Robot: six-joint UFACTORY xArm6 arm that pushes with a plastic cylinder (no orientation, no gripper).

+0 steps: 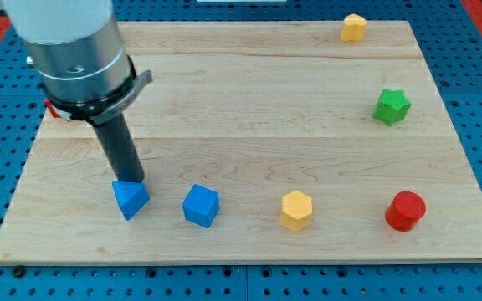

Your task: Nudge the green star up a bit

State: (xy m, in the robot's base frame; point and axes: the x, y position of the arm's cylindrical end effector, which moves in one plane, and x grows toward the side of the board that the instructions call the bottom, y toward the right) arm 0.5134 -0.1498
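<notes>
Resting my tip [135,181] right at the top edge of the blue triangular block [130,199], low at about 8 o'clock on the worktop [224,100]. No pincer fitted here, so nothing to report as apart or together. Green star [392,107] sitting far off at 3 o'clock, untouched, well apart from the rod. Probably needs an approach from beneath the star, skirting the red cylinder [405,210].
</notes>
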